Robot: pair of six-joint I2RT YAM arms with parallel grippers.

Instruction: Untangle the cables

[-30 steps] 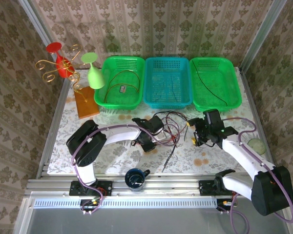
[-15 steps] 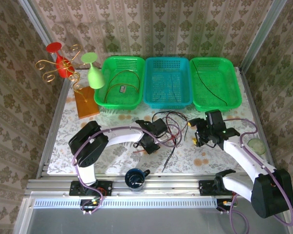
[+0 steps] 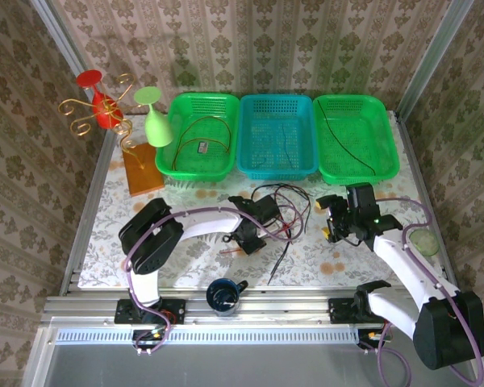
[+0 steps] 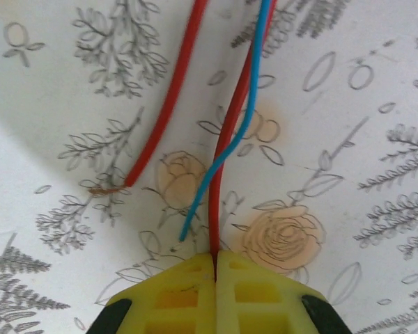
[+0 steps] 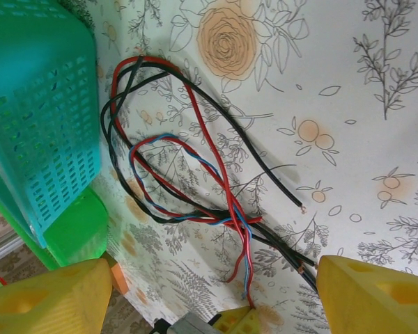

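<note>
Two grippers split the job: the left gripper [image 4: 215,259] is clamped on one red wire [image 4: 223,174], probably to draw it out of the cables [image 5: 195,181] — red, black and blue strands, too knotted to count. They lie on the table [image 3: 347,260] near three baskets [image 3: 277,97]. The right gripper [image 5: 209,278] hangs spread above them, holding nothing.

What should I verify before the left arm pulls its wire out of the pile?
1. Left gripper shut on the red wire: ok.
2. Blue wire outside that grip: ok, its end lies free.
3. Right gripper open and empty, ready to pin the pile: ok.
4. Pile free of crossings: not ok, red, blue and black strands overlap.
5. Red wire free to slide out without snagging: cannot tell.
</note>
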